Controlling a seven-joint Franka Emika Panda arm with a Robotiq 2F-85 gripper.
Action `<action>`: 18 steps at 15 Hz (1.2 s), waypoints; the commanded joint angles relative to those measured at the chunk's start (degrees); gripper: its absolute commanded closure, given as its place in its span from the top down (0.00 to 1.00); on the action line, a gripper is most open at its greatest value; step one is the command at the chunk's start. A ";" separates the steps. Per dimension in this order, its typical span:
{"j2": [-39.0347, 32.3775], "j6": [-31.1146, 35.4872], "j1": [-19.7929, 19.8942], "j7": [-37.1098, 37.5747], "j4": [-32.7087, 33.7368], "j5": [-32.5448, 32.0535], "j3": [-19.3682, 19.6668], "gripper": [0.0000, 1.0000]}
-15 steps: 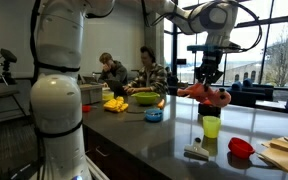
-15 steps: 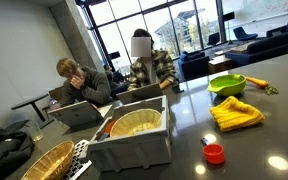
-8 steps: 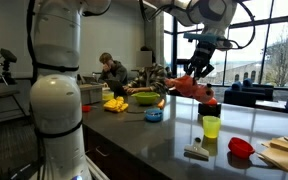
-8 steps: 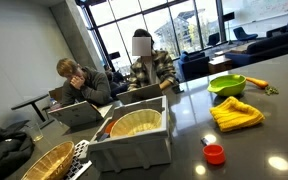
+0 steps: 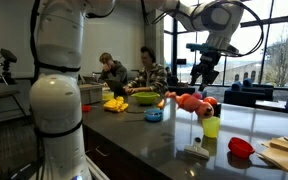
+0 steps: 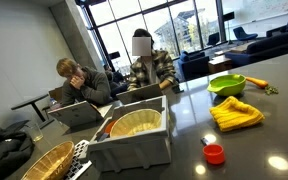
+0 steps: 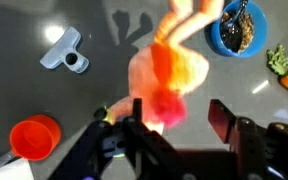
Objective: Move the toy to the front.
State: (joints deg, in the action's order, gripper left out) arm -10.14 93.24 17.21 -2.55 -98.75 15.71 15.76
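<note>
Step in hand: the set-down; by my reading the toy (image 5: 190,100) is free of the grip and the carry is over.
Claw (image 5: 201,84): released. In the wrist view its jaws stand apart and clamp nothing.
Toy, place: just under the claw and clear of it in an exterior view. The wrist view shows it blurred, so I cannot tell whether it lies on the desk (image 5: 134,130) or is in the air.
Neighbours: the yellow-green cup (image 5: 211,126) is below the claw, close beside the toy. The red bowl (image 5: 241,148) is lower and well off to one side.
Next move calls for: a straight rise, so that no dangling limb catches a finger, then a check that the toy sits far enough front.
If short: grasp the body again, not a limb.
</note>
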 commanded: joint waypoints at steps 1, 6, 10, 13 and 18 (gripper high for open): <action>-0.87 0.74 0.68 9.80 1.25 3.20 0.43 0.42; 0.61 3.14 -0.59 25.84 0.24 7.38 0.25 0.01; 1.86 6.47 -1.74 36.48 -1.10 9.41 0.09 0.00; 2.27 -1.13 -1.30 31.65 -0.04 10.04 -0.55 0.00; 3.91 -0.64 -1.74 33.27 -1.26 8.18 -0.09 0.32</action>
State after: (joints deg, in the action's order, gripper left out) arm -8.78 91.14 15.59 29.73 -98.02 24.59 15.28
